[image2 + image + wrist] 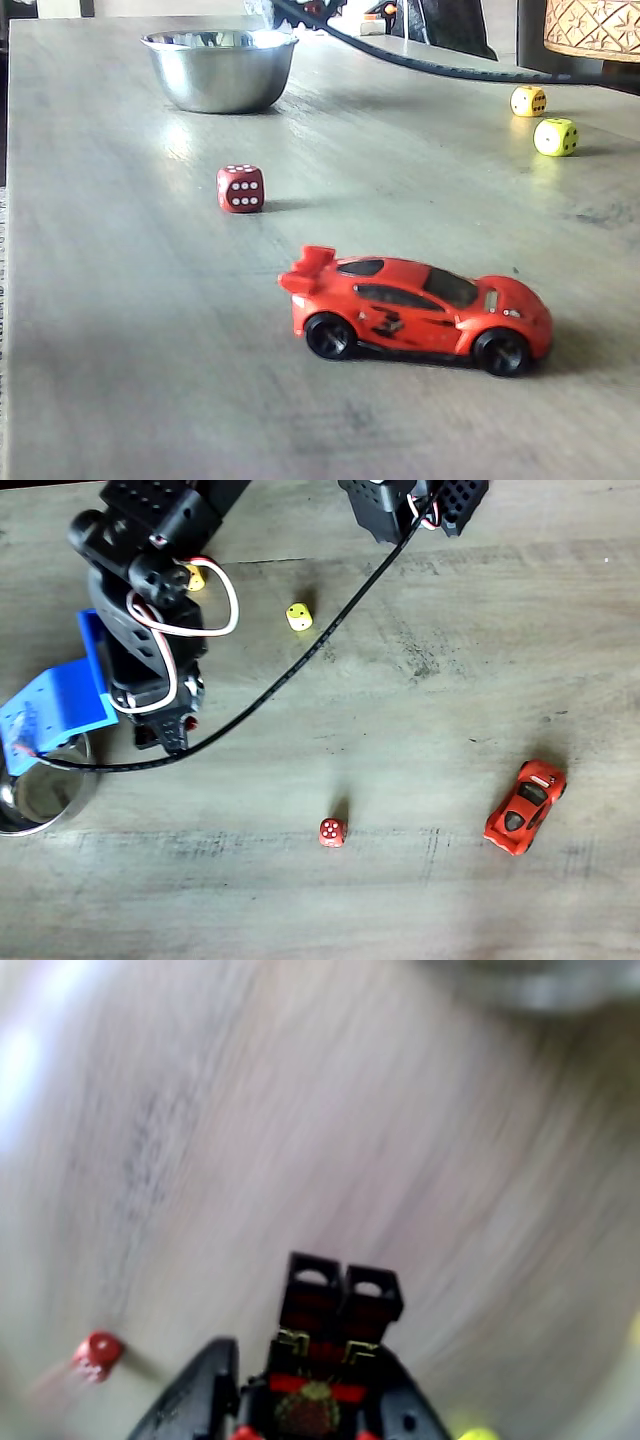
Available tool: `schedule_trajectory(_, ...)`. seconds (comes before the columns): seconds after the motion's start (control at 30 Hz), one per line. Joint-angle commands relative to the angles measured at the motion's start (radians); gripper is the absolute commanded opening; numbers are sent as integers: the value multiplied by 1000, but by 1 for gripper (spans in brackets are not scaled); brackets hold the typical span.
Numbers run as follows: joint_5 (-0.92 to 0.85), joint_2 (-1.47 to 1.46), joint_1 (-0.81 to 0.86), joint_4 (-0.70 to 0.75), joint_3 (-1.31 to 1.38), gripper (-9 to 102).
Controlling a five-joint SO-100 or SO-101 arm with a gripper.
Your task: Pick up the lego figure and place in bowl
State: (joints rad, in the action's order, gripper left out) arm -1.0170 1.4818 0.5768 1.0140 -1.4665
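In a fixed view the arm hangs beside the bowl. In another, the bowl stands on the counter. In the wrist view the tool clamps the lego figure, feet up.

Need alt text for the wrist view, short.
Blurred close-up from the arm's wrist: the black claw at the bottom edge is shut on a tiny black and red lego figure, feet pointing up, above a pale wooden table. A small red die sits at lower left, and a blurred grey shape at the top edge may be the steel bowl.
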Motion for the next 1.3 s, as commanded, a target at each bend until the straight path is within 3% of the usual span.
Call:
schedule_trajectory(0.0, -95, 51, 34, -60, 106, 9)
schedule_trajectory(0.73, -150, -106, 170, -581, 104, 9)
schedule_trajectory(1.27, -198, -143, 229, -650, 95, 10)
